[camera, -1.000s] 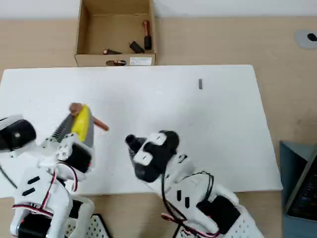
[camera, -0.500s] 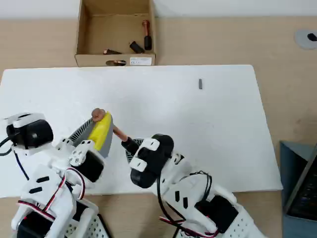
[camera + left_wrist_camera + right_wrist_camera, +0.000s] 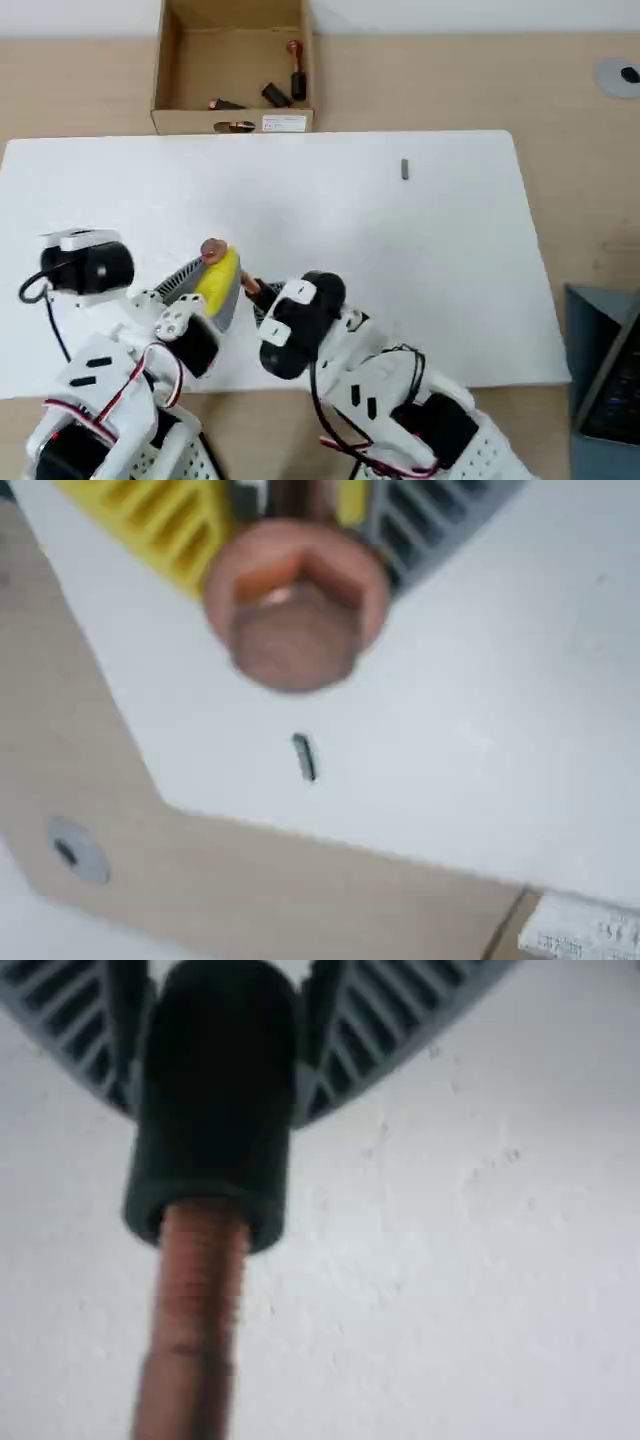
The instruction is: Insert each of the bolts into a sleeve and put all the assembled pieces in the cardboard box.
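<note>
Left tool is clamped on the copper bolt near its head, right tool on the black sleeve, at 7 o'clock on the worktop, thread tip entered. Both pieces are judged light, rigid and slippery; they are best gripped across their bodies.

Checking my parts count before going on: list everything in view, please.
bolt: one, copper, held by the left gripper, shaft in the mouth of the sleeve
sleeve: one, black, held by the right gripper
assembled pieces: seemingly three, copper and black, inside the cardboard box
cardboard box: one, brown, on the table beyond the mat
small piece: one, dark grey, on the mat's far part
mat: one, white, on the table
disc: one, grey, on the table past the mat
table: one, wooden
left gripper: one, yellow and grey, above the mat's near part
right gripper: one, grey, beside it
</note>
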